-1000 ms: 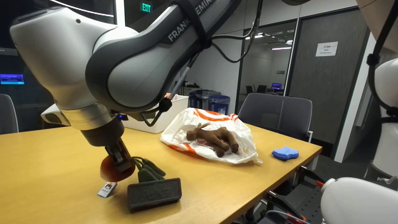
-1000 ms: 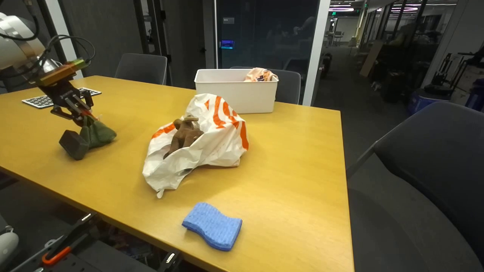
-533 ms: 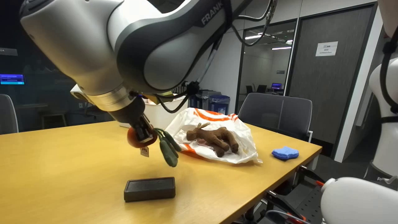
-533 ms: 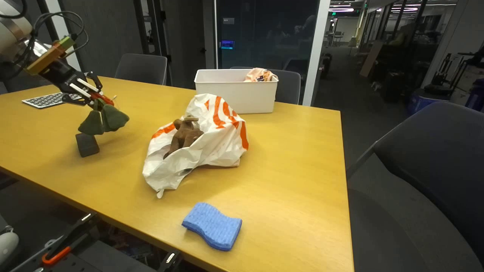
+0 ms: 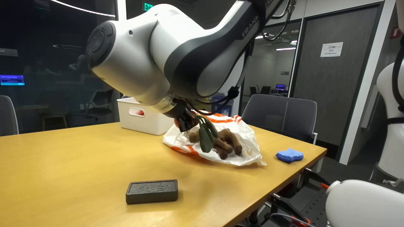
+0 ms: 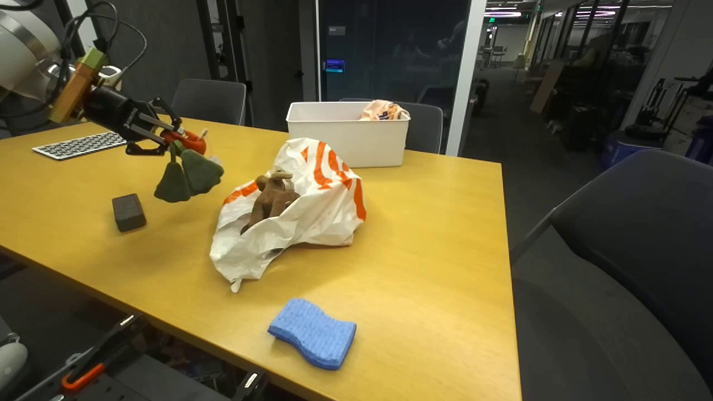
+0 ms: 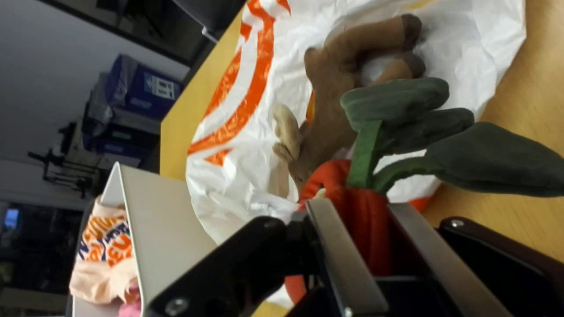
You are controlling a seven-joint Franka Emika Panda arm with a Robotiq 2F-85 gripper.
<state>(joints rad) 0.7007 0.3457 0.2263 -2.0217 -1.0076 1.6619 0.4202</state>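
The gripper [image 7: 359, 211] is drawn in narrow on the red toy [image 6: 190, 141], its body pinched between the fingers [image 7: 347, 259], green leaves [image 6: 200, 170] drooping below. The toy hangs in the air above the surface [image 5: 79, 164], between the block [image 6: 128, 213] and the bag [image 6: 326, 214] in an exterior view. The step in hand looks like a carry; the next move would call for a firm pinch and room beneath those leaves. A brown animal [image 6: 273, 196] rests on the bag. Beyond, the bin [image 6: 367, 143], cloth [image 6: 383, 111] inside, stands by the surface's far edge; the sponge [image 5: 289, 155] lies near its right-hand corner in an exterior view.
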